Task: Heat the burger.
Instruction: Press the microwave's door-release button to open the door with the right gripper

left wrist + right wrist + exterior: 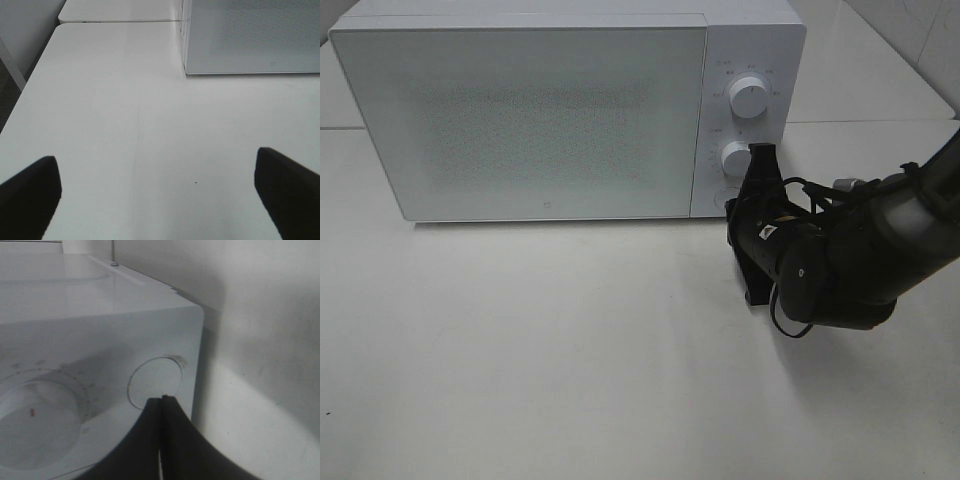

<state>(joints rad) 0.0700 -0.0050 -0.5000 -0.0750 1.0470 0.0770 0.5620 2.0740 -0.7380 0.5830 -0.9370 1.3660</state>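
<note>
The burger is not in view in any frame. A white microwave stands at the back of the table with its door shut; it also shows in the left wrist view. My right gripper is shut, with nothing between its fingers. In the right wrist view the gripper's closed tips sit at the lower rim of the round button at the bottom of the control panel, next to a dial. My left gripper is open and empty above bare table, and is outside the exterior view.
The control panel has an upper dial and a lower dial. The white table extends in front of the microwave. A second tabletop adjoins at the back. The table's left edge drops off.
</note>
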